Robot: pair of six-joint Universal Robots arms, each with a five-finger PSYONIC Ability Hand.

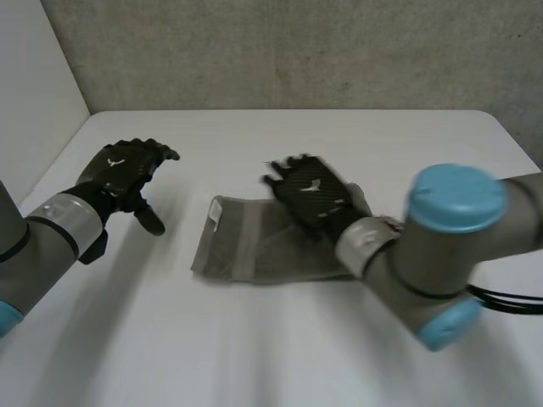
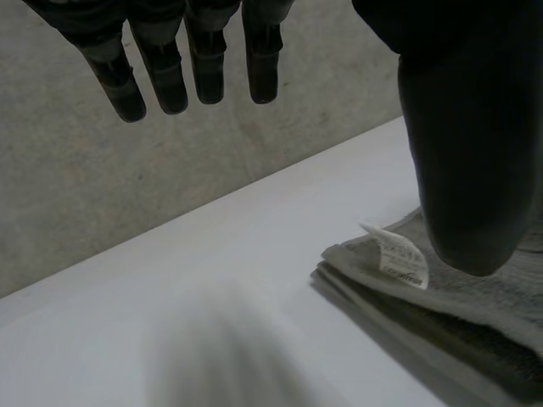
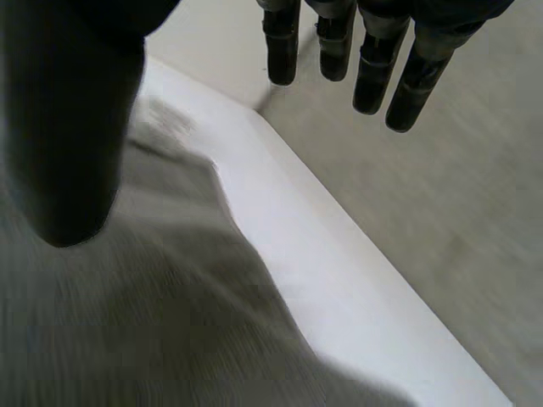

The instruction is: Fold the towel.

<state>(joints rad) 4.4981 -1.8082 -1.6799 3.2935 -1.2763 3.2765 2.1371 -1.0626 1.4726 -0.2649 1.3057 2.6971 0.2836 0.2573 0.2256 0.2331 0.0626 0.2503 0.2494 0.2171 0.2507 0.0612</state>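
Black left hand point(image 1: 119, 170) at 9 o'clock of the towel point(image 1: 246, 250), well apart from it, above the white table point(image 1: 254, 339); fingers straight and relaxed, parted from the thumb, holding nothing. Grey towel folded flat mid-table, long axis running 9 to 3 o'clock, layered edges and an upturned white label point(image 1: 215, 217) at the 9 o'clock end. Right hand point(image 1: 312, 197) over the towel's 2 o'clock part, fingertips toward 11 o'clock, fingers straight and spread, gripping nothing; contact with the cloth impossible to tell.
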